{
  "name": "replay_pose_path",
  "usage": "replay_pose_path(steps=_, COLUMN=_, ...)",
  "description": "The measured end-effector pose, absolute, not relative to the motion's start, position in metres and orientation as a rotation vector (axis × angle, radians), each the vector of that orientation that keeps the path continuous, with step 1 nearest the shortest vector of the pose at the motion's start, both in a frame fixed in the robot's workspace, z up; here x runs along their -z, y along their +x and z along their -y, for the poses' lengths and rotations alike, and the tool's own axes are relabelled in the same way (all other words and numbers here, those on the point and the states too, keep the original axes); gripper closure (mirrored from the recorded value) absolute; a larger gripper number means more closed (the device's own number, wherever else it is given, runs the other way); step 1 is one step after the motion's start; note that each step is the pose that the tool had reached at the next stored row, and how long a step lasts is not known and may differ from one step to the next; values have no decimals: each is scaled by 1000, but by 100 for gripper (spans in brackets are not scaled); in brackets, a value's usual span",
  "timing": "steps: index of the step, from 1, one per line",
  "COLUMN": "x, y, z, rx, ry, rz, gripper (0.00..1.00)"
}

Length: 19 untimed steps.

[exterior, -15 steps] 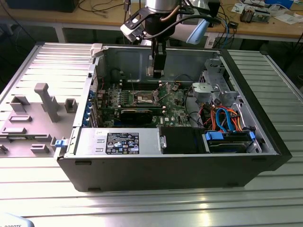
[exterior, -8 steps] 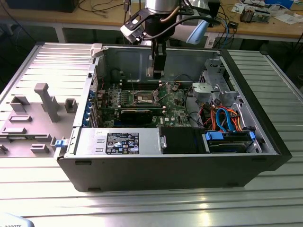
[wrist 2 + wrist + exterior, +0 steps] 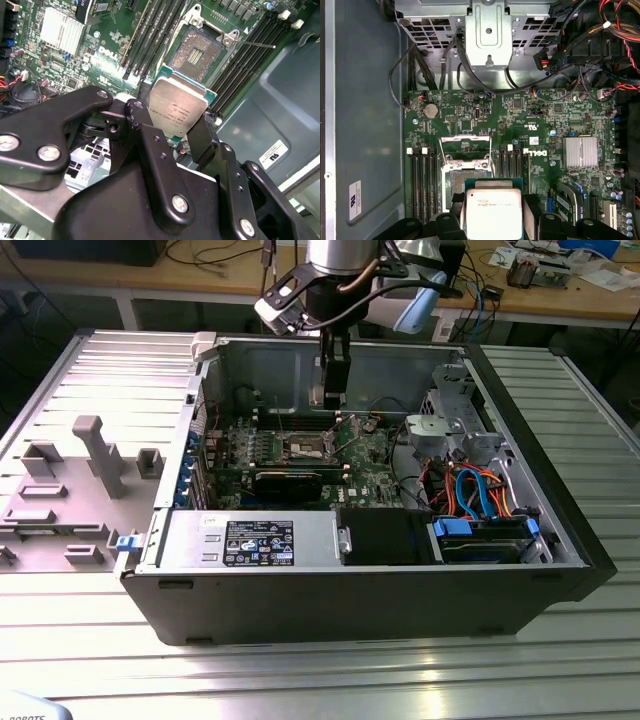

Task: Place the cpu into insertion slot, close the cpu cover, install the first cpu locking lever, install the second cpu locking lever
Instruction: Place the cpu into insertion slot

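Fingers (image 3: pixel 202 135) clamped on the cpu (image 3: pixel 177 107), hanging over the open insertion slot (image 3: pixel 200 50).

In both wrist views I see the two black fingers pressed against opposite edges of the cpu. It sits between them, flat to the green board, with its silvery top facing the wrist. It looks near-square, so I can't name a long axis, but its sides run parallel to the slot's rim. The slot lies below, clear of it, and the cpu cover (image 3: pixel 465 145) is swung open.
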State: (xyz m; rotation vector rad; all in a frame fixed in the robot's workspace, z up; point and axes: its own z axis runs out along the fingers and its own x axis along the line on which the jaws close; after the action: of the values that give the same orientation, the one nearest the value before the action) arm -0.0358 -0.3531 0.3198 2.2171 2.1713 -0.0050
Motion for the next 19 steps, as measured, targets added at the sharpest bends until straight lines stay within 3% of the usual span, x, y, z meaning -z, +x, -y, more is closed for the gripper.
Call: replay_pose_path(steps=19, x=-306, y=-37, z=353, rx=-4, ry=2203, rz=-2177, gripper=46)
